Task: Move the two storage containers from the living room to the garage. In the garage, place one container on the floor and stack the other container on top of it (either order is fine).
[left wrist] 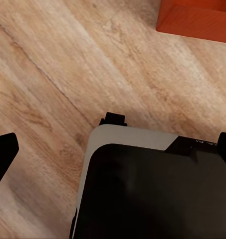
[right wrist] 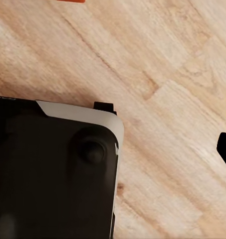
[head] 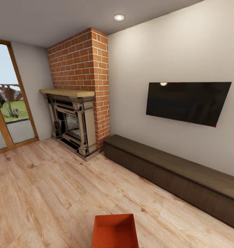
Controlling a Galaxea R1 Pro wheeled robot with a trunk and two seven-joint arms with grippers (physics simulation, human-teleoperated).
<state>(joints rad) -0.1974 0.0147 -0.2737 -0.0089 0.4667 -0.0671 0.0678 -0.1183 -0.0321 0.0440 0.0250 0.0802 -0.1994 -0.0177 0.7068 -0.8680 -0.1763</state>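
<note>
a: where's the storage container?
b: on the wood floor, dead ahead, long axis pointing away from the robot.
a: nearer arm?
b: left, i'd judge: its wrist view shows the bin's corner. left end effector looks spread; right, can't tell.

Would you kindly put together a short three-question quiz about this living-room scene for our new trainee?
1. True or false: the storage container sits on the wood plank floor.
2. Multiple choice: what hangs on the wall above the long dark bench? A) a mirror B) a black TV C) a shelf
3. Fill in: the fireplace is set into a chimney of red ____.

Key: 1 true; 2 B; 3 brick.
</note>
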